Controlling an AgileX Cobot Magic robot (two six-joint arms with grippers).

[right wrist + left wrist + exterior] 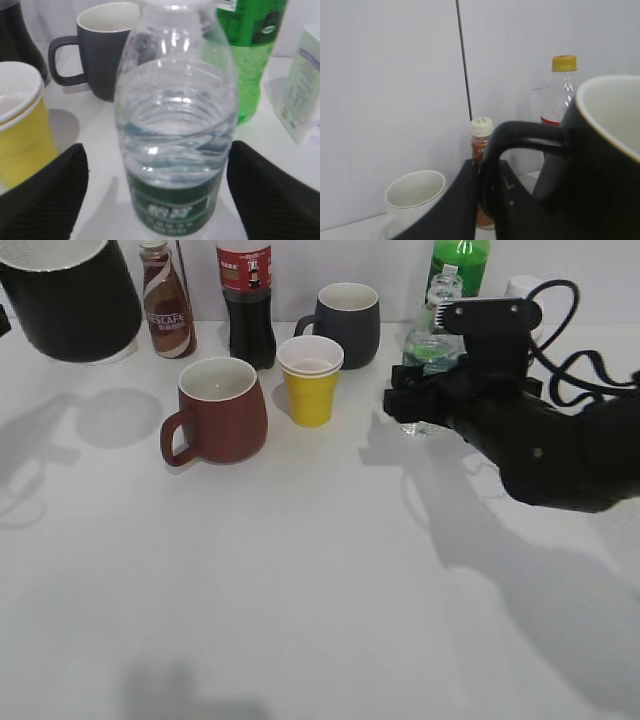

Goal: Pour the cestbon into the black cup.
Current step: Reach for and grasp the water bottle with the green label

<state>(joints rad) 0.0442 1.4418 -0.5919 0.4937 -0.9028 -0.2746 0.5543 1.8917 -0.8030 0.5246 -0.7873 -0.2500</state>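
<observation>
The cestbon, a clear ribbed bottle with a dark green label, stands on the white table at the back right. It fills the right wrist view. My right gripper is open, with one finger on each side of the bottle's lower body and a gap on both sides. The black cup is held up off the table at the far left. In the left wrist view my left gripper is shut on the loop handle of the black cup, whose white inside shows.
A brown-red mug, stacked yellow paper cups, a dark grey mug, a cola bottle and a Nescafe bottle stand at the back. A green soda bottle is just behind the cestbon, with a white carton to its right.
</observation>
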